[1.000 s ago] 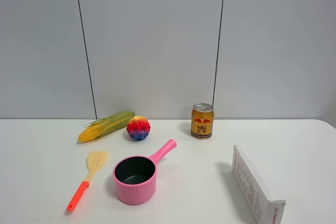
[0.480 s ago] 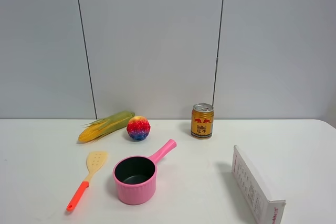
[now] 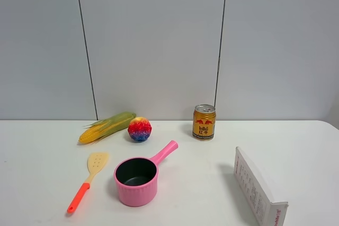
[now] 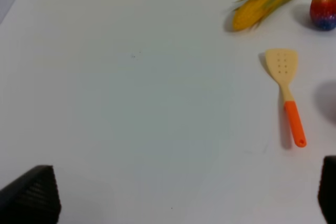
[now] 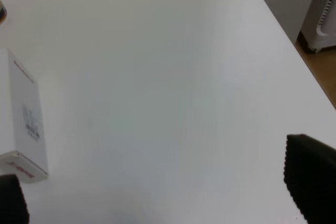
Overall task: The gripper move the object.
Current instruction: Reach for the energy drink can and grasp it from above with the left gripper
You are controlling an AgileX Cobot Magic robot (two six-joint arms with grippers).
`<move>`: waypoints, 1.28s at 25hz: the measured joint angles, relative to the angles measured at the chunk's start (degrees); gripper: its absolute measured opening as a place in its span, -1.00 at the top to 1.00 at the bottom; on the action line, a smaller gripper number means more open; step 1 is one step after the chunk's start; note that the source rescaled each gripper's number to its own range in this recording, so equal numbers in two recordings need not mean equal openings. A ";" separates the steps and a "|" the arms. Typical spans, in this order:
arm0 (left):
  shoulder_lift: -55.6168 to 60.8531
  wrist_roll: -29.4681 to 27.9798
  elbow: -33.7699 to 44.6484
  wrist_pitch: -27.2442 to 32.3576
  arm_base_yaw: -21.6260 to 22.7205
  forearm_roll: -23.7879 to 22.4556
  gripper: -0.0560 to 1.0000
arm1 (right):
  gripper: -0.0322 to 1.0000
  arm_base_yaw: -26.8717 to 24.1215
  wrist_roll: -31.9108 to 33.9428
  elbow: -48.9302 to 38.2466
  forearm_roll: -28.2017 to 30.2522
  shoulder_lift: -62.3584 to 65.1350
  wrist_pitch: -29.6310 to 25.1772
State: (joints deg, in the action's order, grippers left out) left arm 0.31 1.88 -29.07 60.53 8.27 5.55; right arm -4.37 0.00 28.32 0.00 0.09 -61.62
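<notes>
The gold drink can (image 3: 204,123) with a silver top and red bulls logo stands upright at the back of the white table (image 3: 296,146), right of centre. Neither gripper shows in the exterior high view. In the left wrist view the left gripper (image 4: 178,198) is open and empty, its black jaws wide apart over bare table, far from the can. In the right wrist view the right gripper (image 5: 157,192) is open and empty over the table's right part, near the white box (image 5: 23,114).
A corn cob (image 3: 107,127) and a multicoloured ball (image 3: 140,129) lie at the back left. A pink saucepan (image 3: 137,179) and a spatula (image 3: 87,181) with an orange handle sit in front. A white box (image 3: 257,189) lies at the front right. The table's right edge (image 5: 283,45) is near.
</notes>
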 joint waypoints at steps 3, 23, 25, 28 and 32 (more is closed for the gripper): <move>0.00 0.00 0.00 0.00 0.00 0.00 -1.00 | -1.00 0.00 0.00 0.00 0.00 0.00 0.00; -48.52 0.00 -20.36 -4.88 -0.02 10.46 -1.00 | -1.00 0.00 0.00 0.00 0.00 0.00 0.00; -54.74 0.00 -25.57 -5.09 -1.07 10.40 -1.00 | -1.00 0.00 0.00 0.00 0.00 0.00 0.00; -61.86 0.72 -33.08 -5.22 -4.76 10.20 -1.00 | -1.00 0.00 0.00 0.00 0.00 0.00 0.00; -70.62 1.81 -43.01 -8.35 -12.68 9.45 -1.00 | -1.00 0.00 0.00 0.00 0.00 0.00 0.00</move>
State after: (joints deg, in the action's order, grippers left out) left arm -70.30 3.70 -72.08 52.17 -4.41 15.00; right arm -4.37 0.00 28.32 0.00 0.09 -61.62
